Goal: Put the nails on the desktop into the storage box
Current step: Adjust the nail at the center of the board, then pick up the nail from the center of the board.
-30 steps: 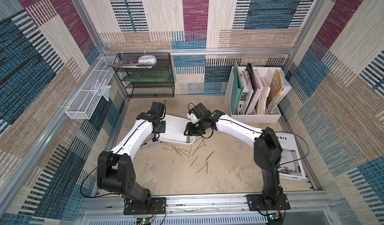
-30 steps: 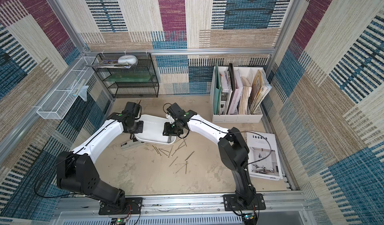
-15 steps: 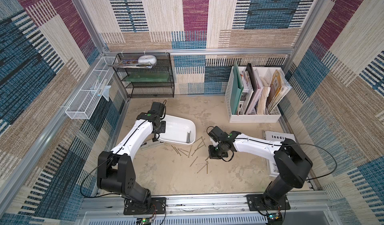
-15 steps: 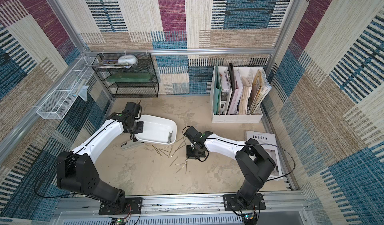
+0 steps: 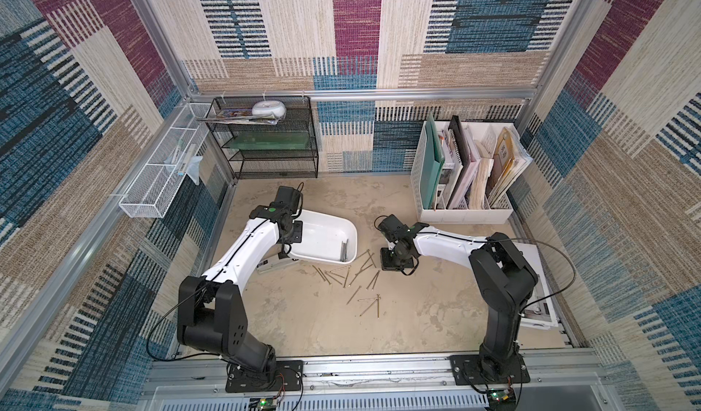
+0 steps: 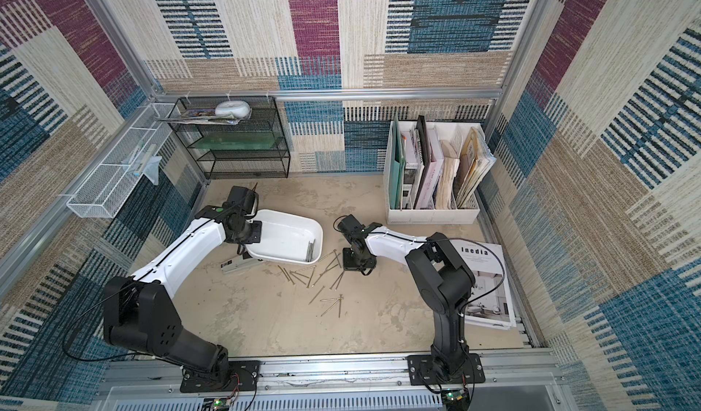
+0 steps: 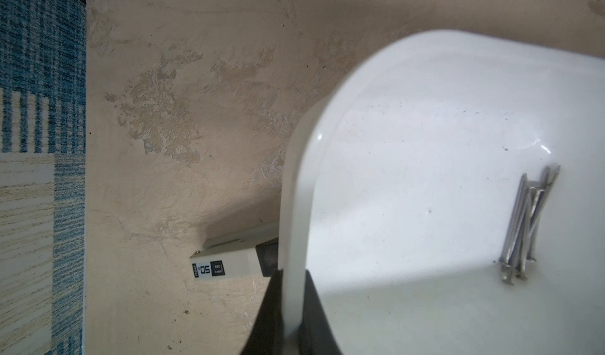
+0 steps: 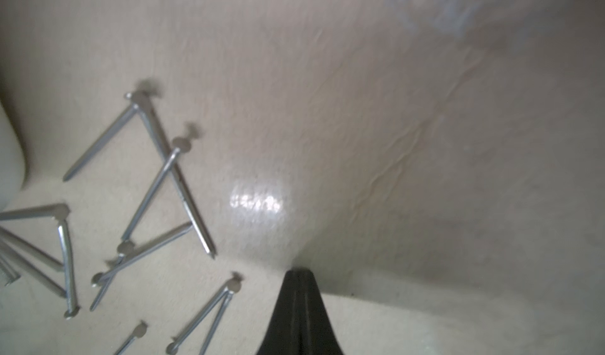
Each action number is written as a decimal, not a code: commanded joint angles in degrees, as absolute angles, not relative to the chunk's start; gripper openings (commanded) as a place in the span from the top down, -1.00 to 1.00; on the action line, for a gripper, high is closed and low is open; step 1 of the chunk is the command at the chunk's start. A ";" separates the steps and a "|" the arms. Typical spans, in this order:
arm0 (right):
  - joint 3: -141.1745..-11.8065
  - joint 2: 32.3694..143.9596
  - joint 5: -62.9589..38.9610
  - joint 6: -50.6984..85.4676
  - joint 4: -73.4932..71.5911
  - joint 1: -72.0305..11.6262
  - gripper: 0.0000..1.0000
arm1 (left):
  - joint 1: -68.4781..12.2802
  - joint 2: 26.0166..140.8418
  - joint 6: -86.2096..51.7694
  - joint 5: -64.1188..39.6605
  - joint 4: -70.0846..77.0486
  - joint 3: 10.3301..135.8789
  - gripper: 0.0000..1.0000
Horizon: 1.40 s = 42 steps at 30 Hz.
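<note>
One desktop (image 5: 303, 314) is carrying one storage box (image 5: 322, 234). The left gripper (image 7: 291, 273) is pinching the box's rim. The right gripper (image 8: 298, 273), jaws pressed together and empty, is low over the table beside the box. About five nails (image 7: 523, 225) are lying inside the box, and roughly a dozen loose nails (image 8: 151, 194) are lying just outside it.

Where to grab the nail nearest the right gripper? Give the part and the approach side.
Take the nail mid-shaft, straight down from above, with the jaws across its length. It lies flat on the table, probably too thin for a side approach, and another nail meets it near the head. The right gripper is shut; open it first.
</note>
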<state>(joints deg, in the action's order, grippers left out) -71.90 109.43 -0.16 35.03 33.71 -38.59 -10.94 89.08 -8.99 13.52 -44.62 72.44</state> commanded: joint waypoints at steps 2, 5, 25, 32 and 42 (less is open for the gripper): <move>-73.58 108.48 1.80 32.43 36.85 -38.71 0.93 | -10.83 89.36 -8.75 13.18 -44.80 73.17 1.00; -71.15 104.31 -1.11 34.72 34.33 -39.28 0.68 | -10.88 89.30 -8.74 13.23 -44.82 73.18 1.00; -74.77 109.56 -2.85 40.46 38.50 -48.43 0.26 | -10.87 89.33 -8.76 12.40 -44.82 73.25 1.00; -76.11 113.36 -1.24 39.50 40.41 -48.54 0.29 | -10.84 89.30 -8.72 12.63 -44.81 73.21 1.00; -72.87 114.00 0.89 38.74 42.41 -48.21 0.80 | -10.81 89.30 -8.63 12.95 -44.82 73.16 1.00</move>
